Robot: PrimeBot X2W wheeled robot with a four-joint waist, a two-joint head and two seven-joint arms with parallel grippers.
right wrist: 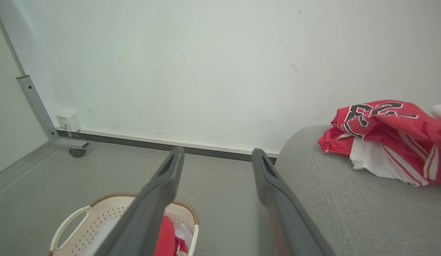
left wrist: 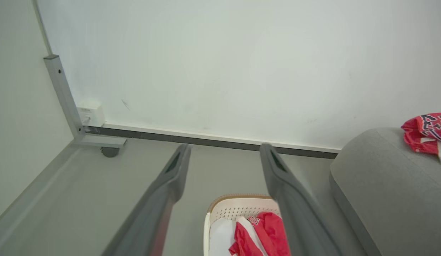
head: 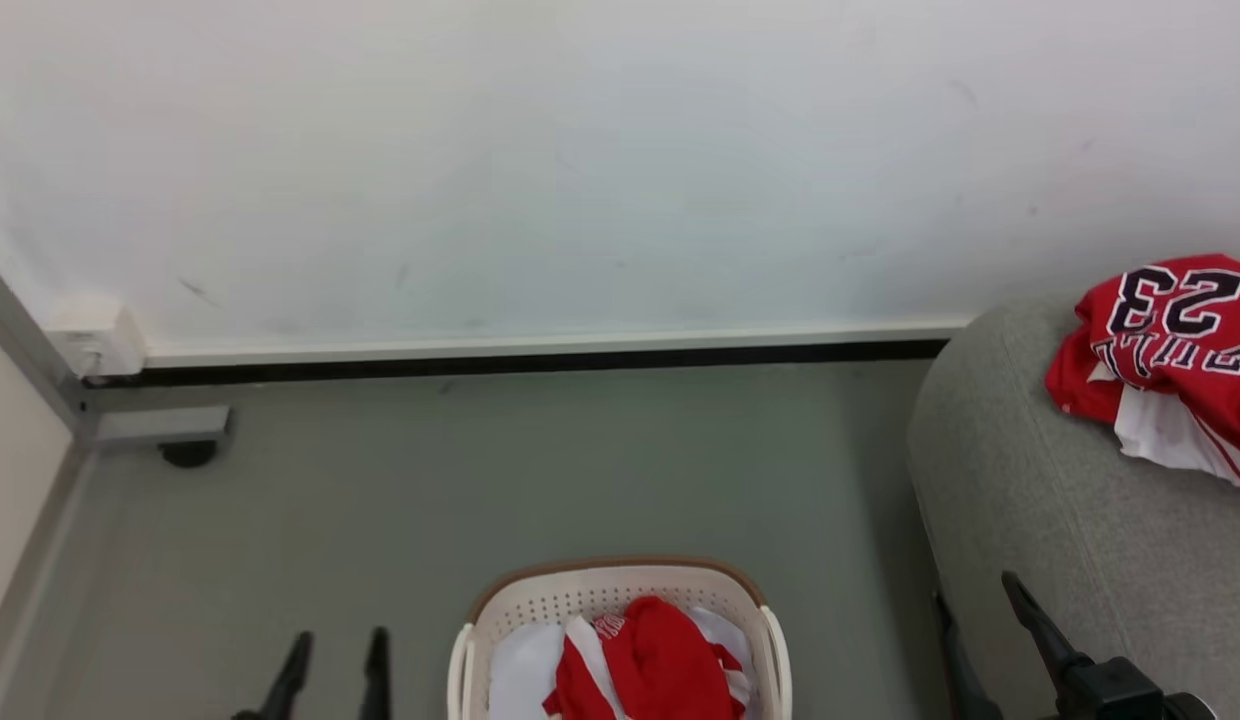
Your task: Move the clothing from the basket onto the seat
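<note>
The left gripper point(head: 337, 678) and the right gripper point(head: 995, 640) are nearest, both with jaws wide apart and holding nothing. Between them, on the grey floor point(head: 580, 460), stands the laundry basket point(head: 620, 578). It contains a crumpled red garment point(head: 665, 665) beside a white pad point(head: 525, 670). Farther to the right, the red jersey point(head: 1170, 330) with "23" lies on the grey seat point(head: 1030, 500), near the white wall point(head: 620, 150).

Near half of basket point(head: 570, 603) off-frame
</note>
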